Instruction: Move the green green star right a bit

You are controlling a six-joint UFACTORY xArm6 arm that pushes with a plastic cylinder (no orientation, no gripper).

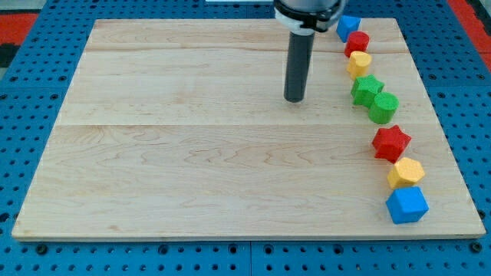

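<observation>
1. The green star (366, 90) lies in the upper right of the frame, inside a curved column of blocks. It touches the green block (383, 107) below it and sits just under the yellow block (359, 64).
2. It looks light, stiff and smooth, so I judge it slides easily but may turn when pushed off centre. The best contact is its left side, at the middle.
3. A star has no clear long axis; where its points aim I cannot tell.
4. My tip (294, 100) is a bare rod with nothing to open or close. It stands left of the star, apart from it.
</observation>
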